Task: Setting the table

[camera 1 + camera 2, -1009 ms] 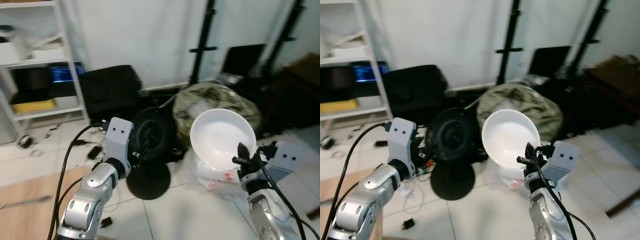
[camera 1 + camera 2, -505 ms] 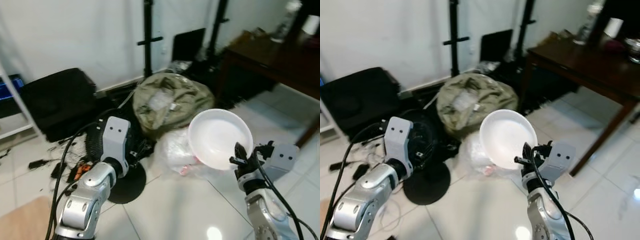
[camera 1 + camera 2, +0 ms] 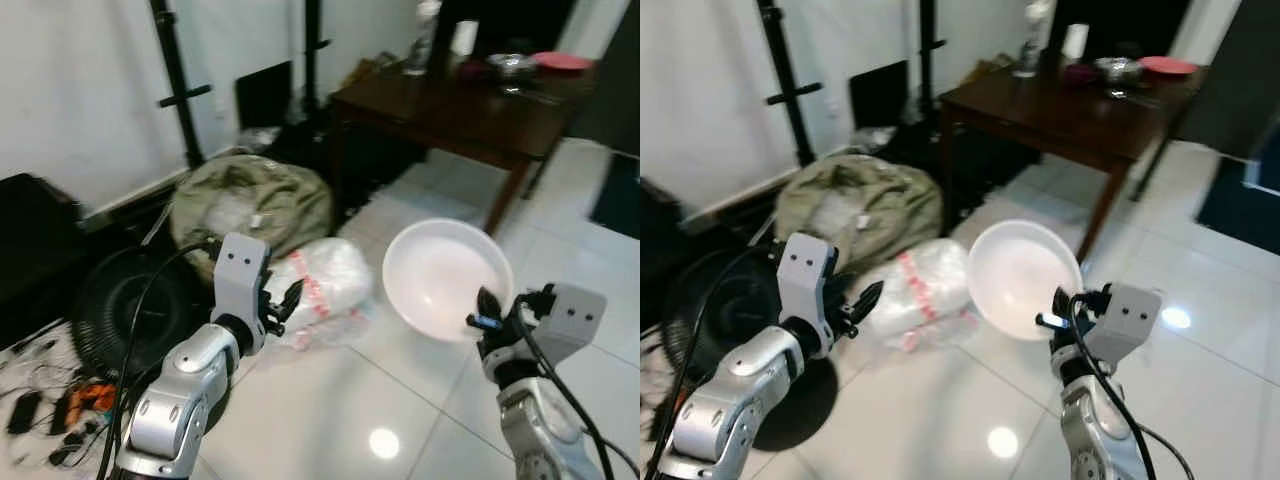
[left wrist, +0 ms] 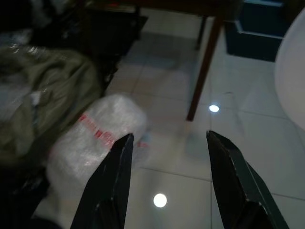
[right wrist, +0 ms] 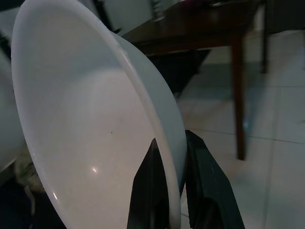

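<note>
White bowl (image 3: 447, 279) is sitting tilted on its edge in the right gripper (image 3: 484, 317), its rim pinched between the two black fingers (image 5: 202, 191), hollow side facing the camera, held in the air over the pale tiled floor (image 3: 340, 400). Right wrist view is showing the rim passing between the clenched fingers, one on each face of the bowl, with a table leg beyond. Left gripper (image 4: 169, 181) is hanging released, fingers spread with nothing between them, raised above the floor near a clear plastic bag with red print (image 3: 322, 290). Left wrist view is showing that bag and a table leg past the parted fingers. Dark wooden table (image 3: 1070, 110) is standing well apart ahead, carrying a red plate (image 3: 1167, 65), a metal bowl (image 3: 1118, 69) and a bottle (image 3: 1032, 40). Olive sack (image 3: 250, 205), black fan (image 3: 120, 310) and black stands (image 3: 175, 80) are lying to the left.
</note>
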Available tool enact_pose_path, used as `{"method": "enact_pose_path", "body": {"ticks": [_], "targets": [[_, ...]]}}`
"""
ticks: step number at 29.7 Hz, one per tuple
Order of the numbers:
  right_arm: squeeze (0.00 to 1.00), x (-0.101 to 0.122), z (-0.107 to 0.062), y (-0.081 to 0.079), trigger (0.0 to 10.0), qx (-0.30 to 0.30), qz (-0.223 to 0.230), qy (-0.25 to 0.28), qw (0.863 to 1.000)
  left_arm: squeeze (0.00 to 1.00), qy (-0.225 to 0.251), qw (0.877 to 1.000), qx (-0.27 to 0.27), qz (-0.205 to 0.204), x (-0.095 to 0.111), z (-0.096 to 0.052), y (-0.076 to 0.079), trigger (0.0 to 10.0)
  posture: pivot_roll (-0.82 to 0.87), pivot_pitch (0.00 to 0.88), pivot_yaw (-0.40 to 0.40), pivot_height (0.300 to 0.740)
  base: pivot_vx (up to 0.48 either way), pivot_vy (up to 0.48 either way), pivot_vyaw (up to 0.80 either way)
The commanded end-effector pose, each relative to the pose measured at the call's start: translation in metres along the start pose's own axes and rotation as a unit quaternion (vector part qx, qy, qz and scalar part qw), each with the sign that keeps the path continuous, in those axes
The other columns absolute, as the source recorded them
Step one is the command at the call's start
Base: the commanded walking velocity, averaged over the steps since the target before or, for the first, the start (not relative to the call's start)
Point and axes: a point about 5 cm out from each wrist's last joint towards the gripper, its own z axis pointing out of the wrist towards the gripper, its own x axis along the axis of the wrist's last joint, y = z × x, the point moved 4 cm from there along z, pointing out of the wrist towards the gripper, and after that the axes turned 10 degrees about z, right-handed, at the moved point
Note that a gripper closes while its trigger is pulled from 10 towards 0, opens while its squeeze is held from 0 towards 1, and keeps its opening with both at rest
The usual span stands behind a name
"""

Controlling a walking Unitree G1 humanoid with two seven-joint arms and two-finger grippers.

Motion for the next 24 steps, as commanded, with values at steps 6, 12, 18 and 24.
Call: {"method": "enact_pose_path", "body": {"ticks": [6, 12, 18, 24], "targets": [[0.00, -0.0038, -0.0031, 0.0026, 10.0, -0.005, 0.000, -0.007, 1.000, 0.00, -0.006, 1.000, -0.007, -0.004, -0.0032, -0.0012, 0.0010, 10.0, -0.02, 0.104, 0.094, 0.740, 0.000, 0.000, -0.80], [0.00, -0.0037, -0.0031, 0.0027, 10.0, -0.006, 0.000, -0.006, 1.000, 0.00, -0.005, 1.000, -0.014, -0.005, -0.0028, -0.0013, 0.0026, 10.0, -0.02, 0.106, 0.096, 0.740, 0.000, 0.000, -0.80], [0.00, -0.0037, -0.0033, 0.0026, 10.0, -0.006, 0.000, -0.006, 1.000, 0.00, -0.006, 1.000, -0.018, -0.007, -0.0030, -0.0015, 0.0037, 10.0, -0.02, 0.106, 0.096, 0.740, 0.000, 0.000, -0.80], [0.00, -0.0039, -0.0034, 0.0026, 10.0, -0.006, 0.000, -0.007, 1.000, 0.00, -0.007, 0.999, -0.031, -0.021, -0.0040, -0.0025, 0.0069, 10.0, -0.02, 0.106, 0.096, 0.740, 0.000, 0.000, -0.80]]}}
